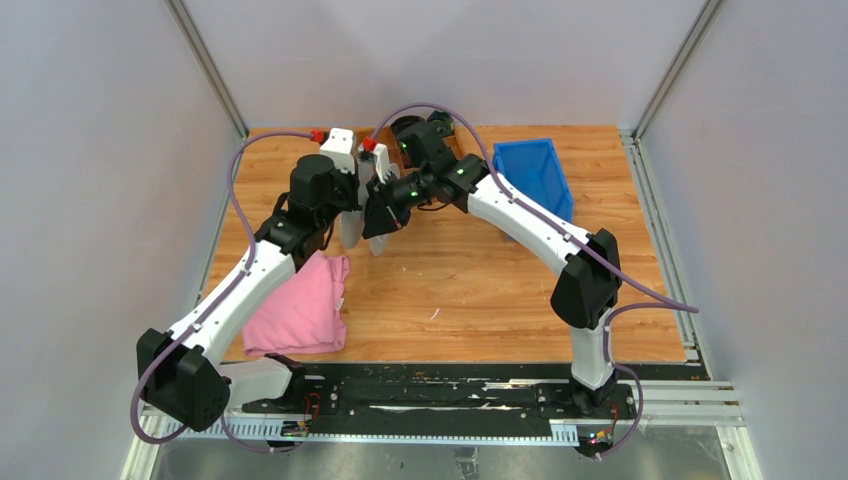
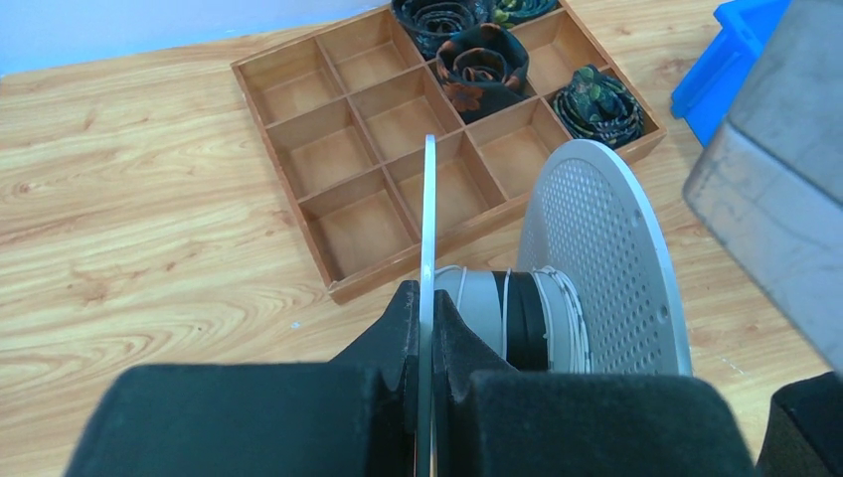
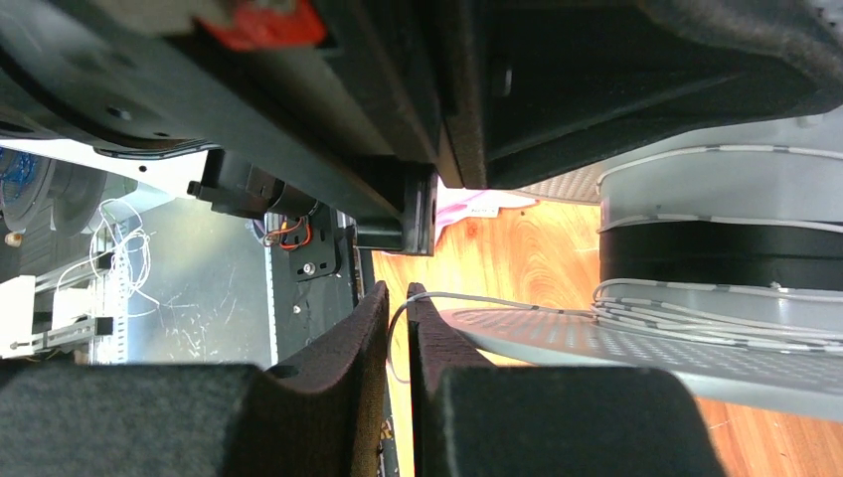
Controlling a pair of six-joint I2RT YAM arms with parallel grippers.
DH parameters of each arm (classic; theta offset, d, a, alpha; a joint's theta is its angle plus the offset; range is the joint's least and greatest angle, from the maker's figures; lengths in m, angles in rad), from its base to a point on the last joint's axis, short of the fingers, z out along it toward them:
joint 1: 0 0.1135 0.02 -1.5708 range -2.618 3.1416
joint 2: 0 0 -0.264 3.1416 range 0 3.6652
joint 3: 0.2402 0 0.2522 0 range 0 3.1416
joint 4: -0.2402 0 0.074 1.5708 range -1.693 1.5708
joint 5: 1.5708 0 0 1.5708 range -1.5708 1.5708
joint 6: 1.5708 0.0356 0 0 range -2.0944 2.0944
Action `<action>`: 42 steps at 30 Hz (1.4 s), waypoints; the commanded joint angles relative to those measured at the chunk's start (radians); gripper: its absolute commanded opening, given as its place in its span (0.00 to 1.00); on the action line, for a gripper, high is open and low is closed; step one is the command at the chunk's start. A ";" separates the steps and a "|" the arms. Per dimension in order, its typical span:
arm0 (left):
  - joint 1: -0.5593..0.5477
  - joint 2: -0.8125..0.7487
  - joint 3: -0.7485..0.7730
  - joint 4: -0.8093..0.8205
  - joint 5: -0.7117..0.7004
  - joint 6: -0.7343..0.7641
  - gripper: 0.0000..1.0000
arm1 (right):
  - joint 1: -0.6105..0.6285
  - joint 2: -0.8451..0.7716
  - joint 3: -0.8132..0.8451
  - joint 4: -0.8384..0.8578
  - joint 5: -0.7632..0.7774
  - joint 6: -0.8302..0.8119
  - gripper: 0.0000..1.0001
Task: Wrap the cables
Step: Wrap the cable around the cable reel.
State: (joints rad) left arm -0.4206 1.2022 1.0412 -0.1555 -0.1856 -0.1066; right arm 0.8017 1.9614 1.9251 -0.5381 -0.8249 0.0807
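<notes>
A grey spool with two perforated flanges [image 2: 596, 238] is held on edge between the arms above the table [image 1: 362, 228]. Thin white-grey cable [image 2: 567, 308] is wound in a few turns on its core. My left gripper [image 2: 428, 298] is shut on the spool's thin near flange [image 2: 429, 199]. My right gripper [image 3: 398, 298] is shut on the free end of the cable [image 3: 497, 301], which runs from the jaws to the windings [image 3: 696, 313]. In the top view the two grippers meet at the spool, left [image 1: 350, 205] and right [image 1: 382, 222].
A wooden compartment tray [image 2: 281, 174] lies beyond the spool, with rolled dark ties [image 2: 482, 60] in its far cells. A blue bin [image 1: 535, 170] stands at the back right. A pink cloth [image 1: 300, 310] lies at the front left.
</notes>
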 commanded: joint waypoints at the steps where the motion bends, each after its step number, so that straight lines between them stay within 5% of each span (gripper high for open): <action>1: -0.004 -0.039 -0.007 0.073 0.046 0.013 0.00 | -0.013 -0.024 0.037 0.007 -0.022 -0.025 0.12; 10: -0.008 -0.040 -0.034 0.101 0.160 0.066 0.00 | -0.026 -0.024 0.057 -0.010 -0.024 -0.044 0.09; 42: -0.009 -0.057 -0.065 0.118 0.227 0.062 0.00 | -0.076 -0.075 0.005 -0.008 -0.028 -0.055 0.12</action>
State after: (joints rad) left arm -0.4206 1.1824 0.9848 -0.0753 -0.0036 -0.0513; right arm 0.7628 1.9381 1.9305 -0.5964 -0.8703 0.0574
